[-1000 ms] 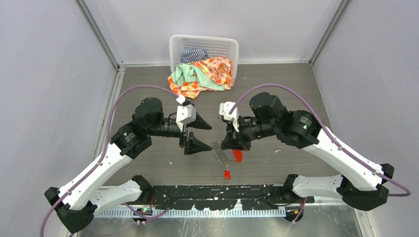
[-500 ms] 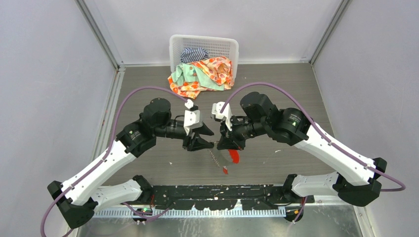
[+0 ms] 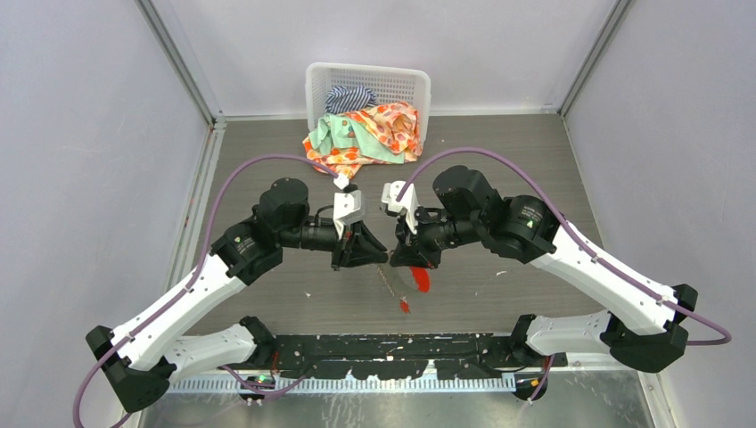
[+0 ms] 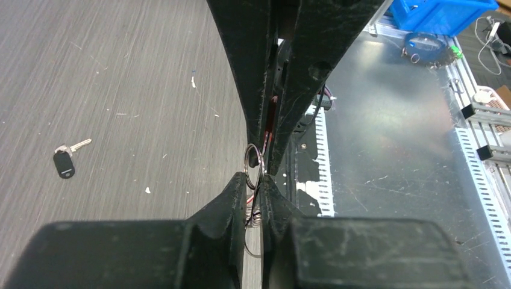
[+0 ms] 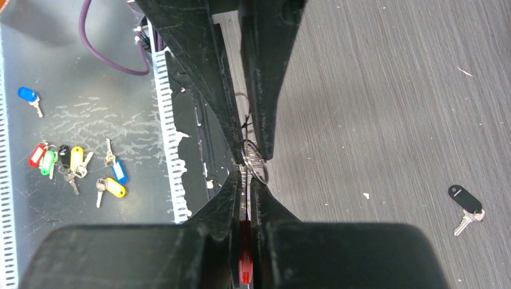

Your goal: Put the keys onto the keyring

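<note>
Pinched nearly together on the keyring [image 4: 253,161] from nine o'clock: left gripper [image 4: 253,180], probably to steady it in mid-air. Clamped on the same ring from three o'clock: right gripper [image 5: 247,177], likely for prying a coil. Loose on the table at one o'clock, well apart: black key [image 5: 465,201], not yet threaded.

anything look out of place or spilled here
Clothes spill out of the white basket onto the table at its far edge. A black-headed key lies loose on the table by itself.
</note>
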`<state>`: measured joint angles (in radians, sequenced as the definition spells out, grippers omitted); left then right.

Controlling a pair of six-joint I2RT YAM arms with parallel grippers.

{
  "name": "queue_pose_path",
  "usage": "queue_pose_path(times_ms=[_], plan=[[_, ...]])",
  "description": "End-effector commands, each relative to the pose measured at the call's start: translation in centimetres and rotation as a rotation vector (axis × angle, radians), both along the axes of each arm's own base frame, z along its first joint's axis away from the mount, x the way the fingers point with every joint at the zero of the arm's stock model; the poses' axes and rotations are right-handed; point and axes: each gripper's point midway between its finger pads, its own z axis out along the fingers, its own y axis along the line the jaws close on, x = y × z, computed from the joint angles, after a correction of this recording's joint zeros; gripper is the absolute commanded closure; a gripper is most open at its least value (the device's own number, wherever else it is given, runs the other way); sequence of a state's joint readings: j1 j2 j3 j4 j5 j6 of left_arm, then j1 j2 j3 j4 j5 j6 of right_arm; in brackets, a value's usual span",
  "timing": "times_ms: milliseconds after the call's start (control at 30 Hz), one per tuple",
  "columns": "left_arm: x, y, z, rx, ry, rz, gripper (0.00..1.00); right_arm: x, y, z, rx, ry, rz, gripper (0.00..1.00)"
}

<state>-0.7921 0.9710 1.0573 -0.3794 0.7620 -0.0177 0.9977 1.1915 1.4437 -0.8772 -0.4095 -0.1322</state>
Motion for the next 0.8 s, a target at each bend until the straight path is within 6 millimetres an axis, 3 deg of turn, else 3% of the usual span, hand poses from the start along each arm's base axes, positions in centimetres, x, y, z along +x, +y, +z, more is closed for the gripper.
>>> queue_pose_path(times_ms=[0,67,300,400,433,633,767], plan=[[0.4,-0.1,2.1,-0.069,0.002,0.042,0.95,0.4,1.0,2.1,0.089,-0.043,-0.014,0.99],[0.5,0.0,2.6,-0.086,0.007,0.056,0.99,0.5,1.0,2.0,0.098,-0.049,-0.026,0.99],[0.2,0.3,3.3,-0.111,0.014,0.053,1.0,0.1,1.1,2.7,0.17,-0.038,-0.033,0.95],[-0.1,0.5,3.4,-0.12,0.016,0.035,1.0,-0.3,1.1,3.6,0.233,-0.047,-0.025,0.85],[-0.4,0.5,3.6,-0.127,0.015,0.018,1.0,-0.4,1.0,4.0,0.253,-0.058,-0.025,0.77],[-4.4,1.1,4.5,-0.159,0.023,-0.222,1.0,-1.1,-0.6,6.6,0.324,-0.137,-0.015,0.58],[-6.3,1.8,4.8,-0.166,0.009,-0.333,1.0,-2.0,-1.4,7.9,0.349,-0.17,0.021,0.5]])
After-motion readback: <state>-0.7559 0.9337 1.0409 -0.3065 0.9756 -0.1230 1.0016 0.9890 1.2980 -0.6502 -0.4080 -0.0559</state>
